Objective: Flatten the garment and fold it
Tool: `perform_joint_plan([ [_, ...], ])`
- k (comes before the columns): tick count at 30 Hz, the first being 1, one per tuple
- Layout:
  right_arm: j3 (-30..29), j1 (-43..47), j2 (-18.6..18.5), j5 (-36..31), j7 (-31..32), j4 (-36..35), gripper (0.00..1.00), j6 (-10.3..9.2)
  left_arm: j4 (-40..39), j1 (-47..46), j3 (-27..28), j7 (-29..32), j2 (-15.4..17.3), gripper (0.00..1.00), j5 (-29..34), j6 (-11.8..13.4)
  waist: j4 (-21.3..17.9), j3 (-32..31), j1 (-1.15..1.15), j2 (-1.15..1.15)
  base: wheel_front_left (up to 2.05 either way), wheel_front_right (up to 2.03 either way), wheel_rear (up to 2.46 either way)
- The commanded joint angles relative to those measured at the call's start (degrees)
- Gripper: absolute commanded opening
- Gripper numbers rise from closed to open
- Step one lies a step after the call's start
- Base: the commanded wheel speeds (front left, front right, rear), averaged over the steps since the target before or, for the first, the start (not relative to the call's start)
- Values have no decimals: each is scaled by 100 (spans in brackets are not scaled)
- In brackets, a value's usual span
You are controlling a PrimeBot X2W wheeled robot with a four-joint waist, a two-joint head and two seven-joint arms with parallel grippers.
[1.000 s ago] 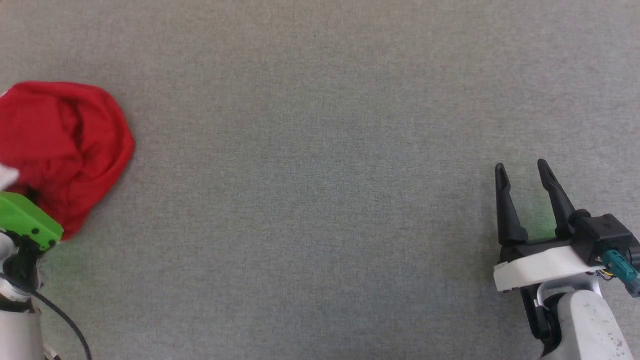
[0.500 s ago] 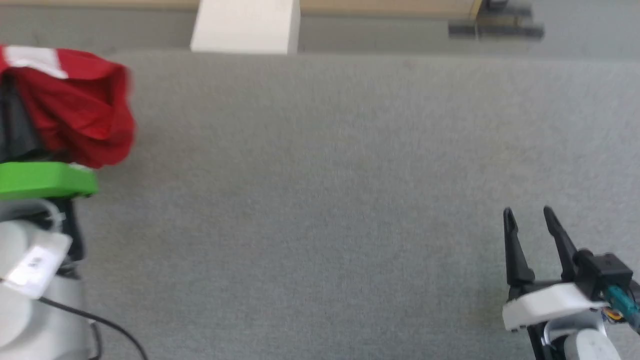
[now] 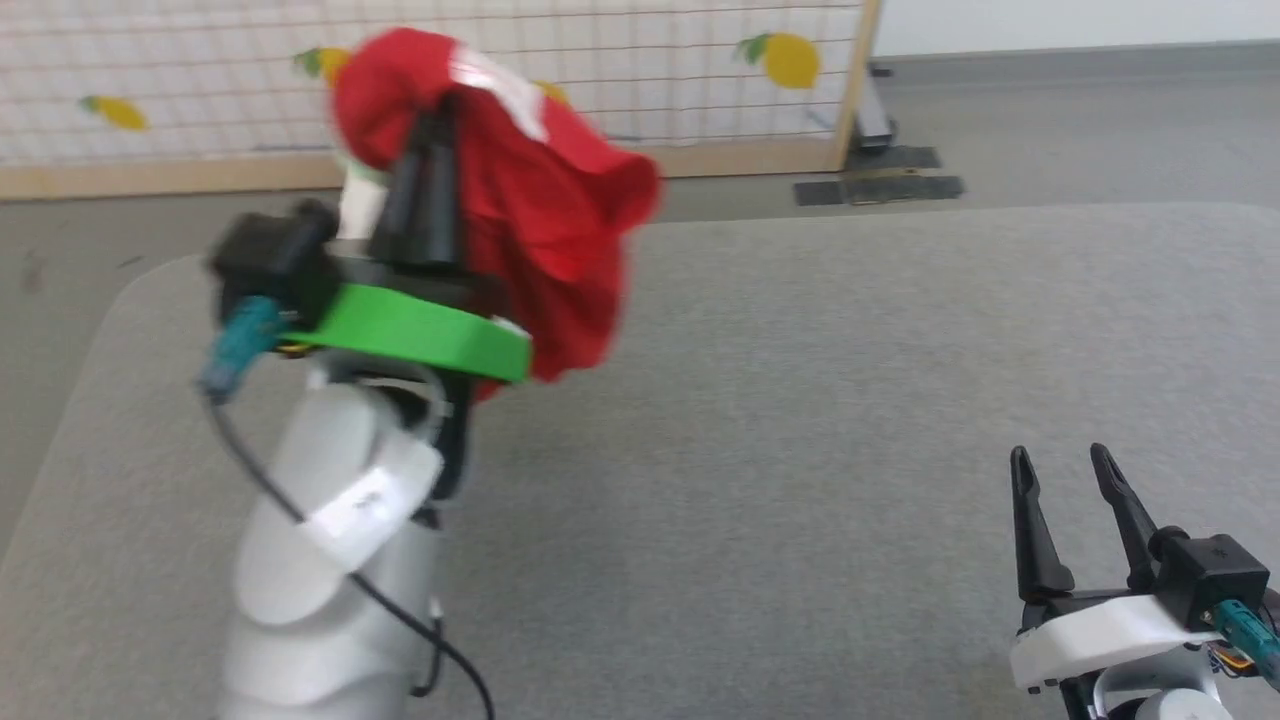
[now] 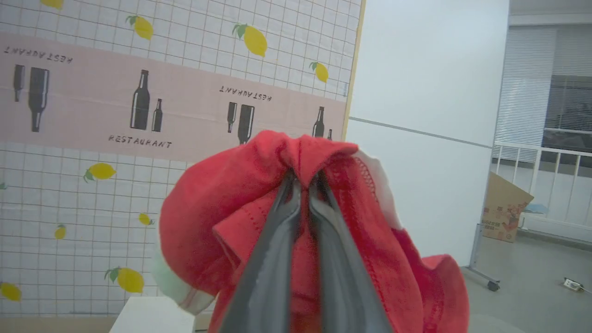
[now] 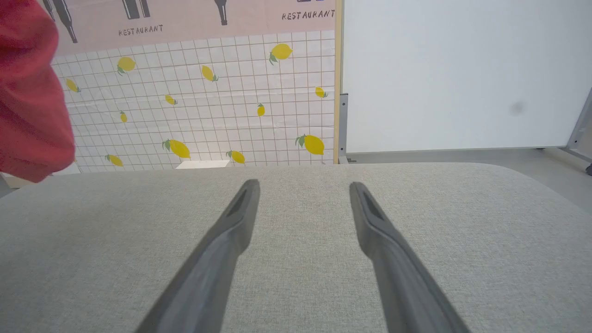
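Observation:
The red garment [image 3: 540,200] hangs bunched in the air above the left part of the grey table [image 3: 800,400], a white patch showing at its top. My left gripper [image 3: 435,110] is raised upright and shut on the garment. In the left wrist view the two dark fingers [image 4: 277,231] pinch a fold of the garment [image 4: 208,222] at their tips [image 4: 303,178]. My right gripper [image 3: 1060,465] stands open above the table's right front, nothing between its fingers [image 5: 231,231]. The garment [image 5: 27,101] shows at the left edge of the right wrist view.
A lemon-patterned screen [image 3: 600,60] with a wooden frame stands behind the table. A small white box [image 5: 201,164] sits behind the table's far edge. The table's rounded left corner [image 3: 130,290] lies near my left arm. A cardboard box [image 4: 504,208] rests on the floor far right.
The head camera has tilted up, so the scene shifted down. My left gripper has lifted the garment off the table and swung it right, high in the air. The right gripper has moved up and across.

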Motion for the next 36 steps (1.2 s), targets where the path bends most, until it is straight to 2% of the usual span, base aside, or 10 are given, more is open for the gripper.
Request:
perform_joint_plan([
  [1, 7, 58, -1, 5, 17, -41, 100, -8, 114, -99, -186, 36, -59, 0, -104, -53, -506, -40, 0, 0, 0, 0, 0],
  [8, 80, 67, -1, 13, 55, -107, 100, -8, 886, 114, -1194, 465, -162, 0, -580, -161, -950, 96, 0, 0, 0, 0, 0],
  [15, 97, 20, -1, 28, 43, -135, 100, -8, 2339, 467, -2263, 2740, -169, 0, -919, -139, -1111, 291, 0, 0, 0, 0, 0],
  [20, 105, 13, -1, 40, 32, -119, 100, -8, 2832, 640, -2674, 4347, -160, 0, -1154, -211, -1030, 335, 0, 0, 0, 0, 0],
  [21, 106, 17, -1, 42, 29, -112, 100, -8, 2823, 670, -2667, 4522, -160, 6, -1242, -211, -989, 326, 0, 0, 0, 0, 0],
  [22, 105, 20, -1, 38, 27, -103, 100, -8, 2774, 676, -2651, 4552, -158, 81, -1271, -195, -951, 317, 0, 0, 0, 0, 0],
  [23, 103, 24, -1, 39, 24, -93, 100, -8, 2682, 674, -2615, 4481, -147, 100, -1277, -162, -897, 297, 0, 0, 0, 0, 0],
  [28, 108, 62, -1, 8, 28, -105, 100, -8, 2097, 689, -2242, 3409, -96, 100, -1297, -69, -619, 147, 0, 0, 0, 0, 0],
  [32, 50, 102, -1, -16, 42, -133, 100, -8, 1493, 797, -1819, 2139, 25, 100, -1296, -95, -345, -22, 0, 0, 0, 0, 0],
  [36, 0, 132, -1, -21, 47, -181, 100, -8, 1023, 975, -1377, 917, 244, 100, -1118, 88, -98, -122, 0, 0, 0, 0, 0],
])
